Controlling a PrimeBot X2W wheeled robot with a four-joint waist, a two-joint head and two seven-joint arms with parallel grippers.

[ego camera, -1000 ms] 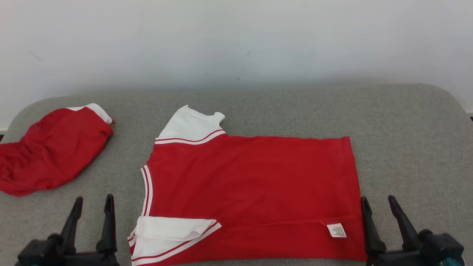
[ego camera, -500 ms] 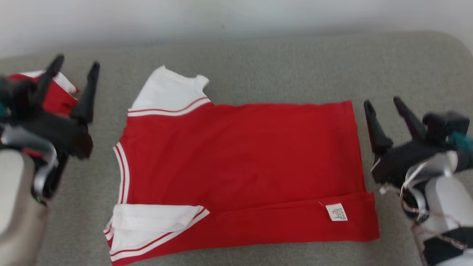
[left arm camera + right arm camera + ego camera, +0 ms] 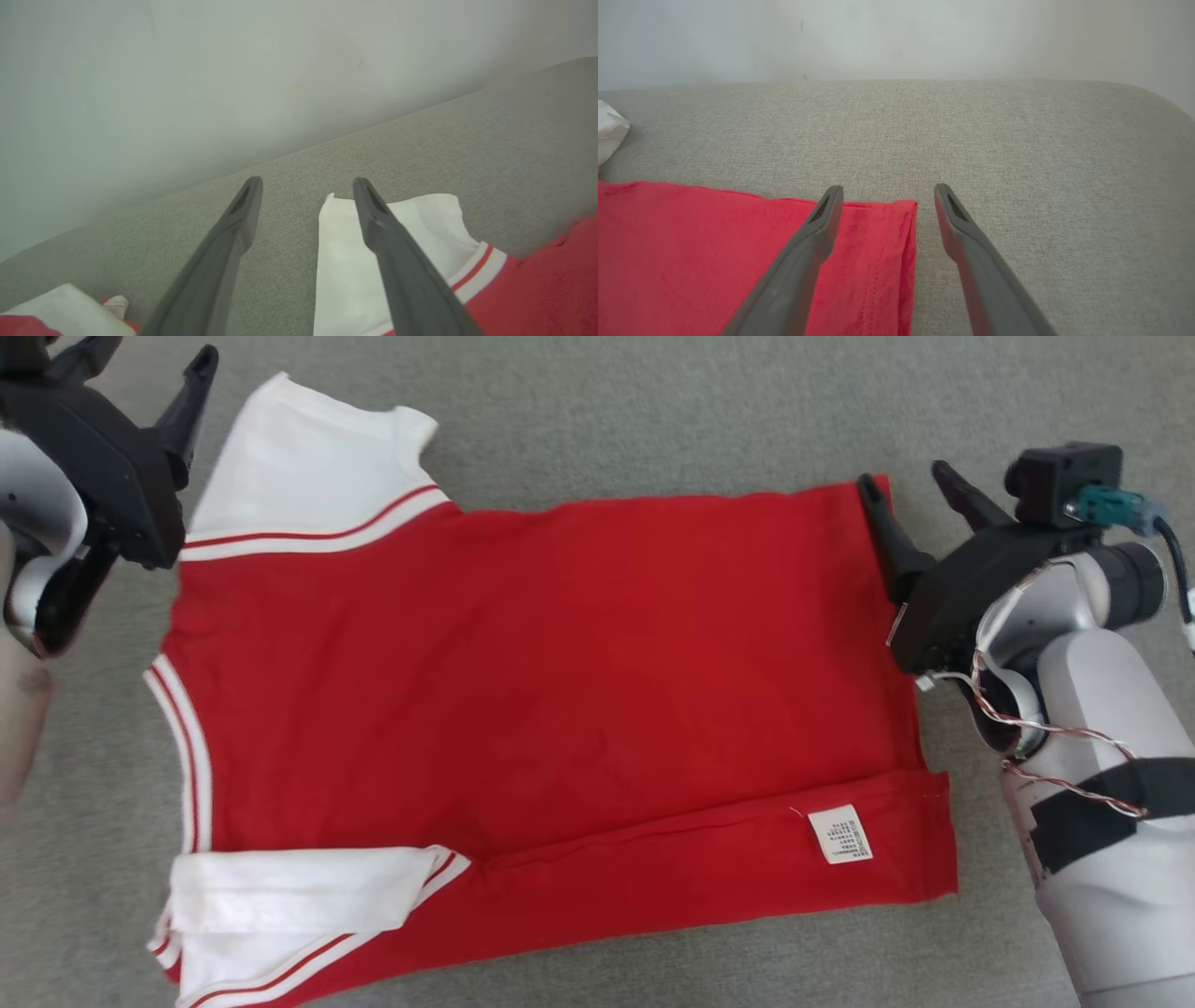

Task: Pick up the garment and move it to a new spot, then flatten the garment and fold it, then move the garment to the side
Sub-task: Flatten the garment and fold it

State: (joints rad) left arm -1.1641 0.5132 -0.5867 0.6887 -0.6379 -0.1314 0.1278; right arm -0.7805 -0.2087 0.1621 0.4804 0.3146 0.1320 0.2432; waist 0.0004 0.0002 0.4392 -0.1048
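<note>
Straddling the corner of the red garment (image 3: 714, 242) with the parted fingers of the right gripper (image 3: 887, 189), pointing one finger over the hemmed cloth and the other over bare grey cushion (image 3: 1041, 149). Catching a scrap of white sleeve (image 3: 609, 126) at the left edge, and facing a pale wall (image 3: 896, 37) beyond.

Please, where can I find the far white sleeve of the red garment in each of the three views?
Head view: the far white sleeve lies at the upper left.
Left wrist view: it is in the lower half, just right of centre.
Right wrist view: a small white corner at the left edge, probably the sleeve's tip.
Shared landmark: the garment's red body, which borders the sleeve in every view.
</note>
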